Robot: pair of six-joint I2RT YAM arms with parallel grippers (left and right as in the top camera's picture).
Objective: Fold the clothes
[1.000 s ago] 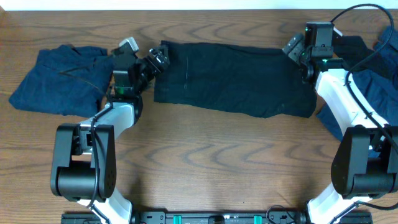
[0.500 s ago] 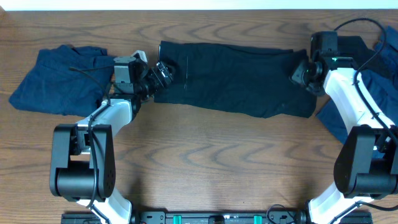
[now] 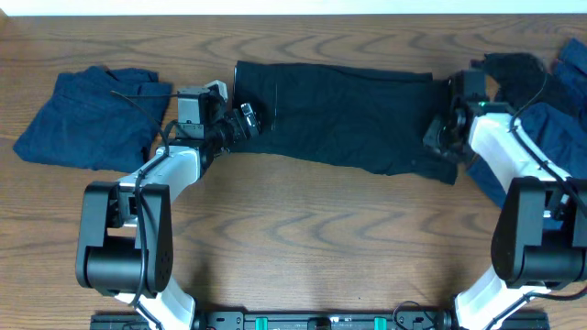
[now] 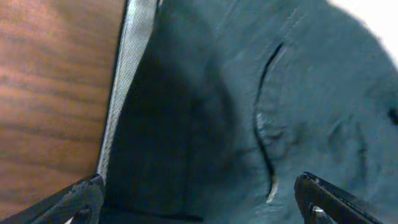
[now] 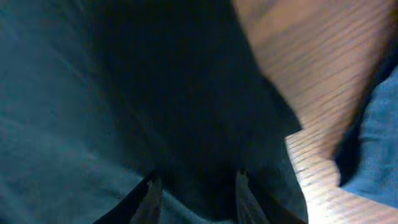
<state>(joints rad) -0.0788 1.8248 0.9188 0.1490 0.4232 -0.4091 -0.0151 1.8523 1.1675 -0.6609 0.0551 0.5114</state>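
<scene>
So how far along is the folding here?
One piece looks done: the blue garment at left is folded flat. In hand: the shorts lie flat, right fingers part open at their right edge, left fingers open at the left edge. Left: folding them, plus the navy pile at right.

The black cloth shorts point(image 3: 344, 119) lay spread flat across the brown wooden table point(image 3: 303, 229). The left gripper point(image 3: 246, 119) sat at their left edge and the right gripper point(image 3: 438, 137) on their right edge. A folded dark-blue cloth garment point(image 3: 92, 119) lay well to the left. Blue cloth pieces point(image 3: 564, 137) lay at the far right.
</scene>
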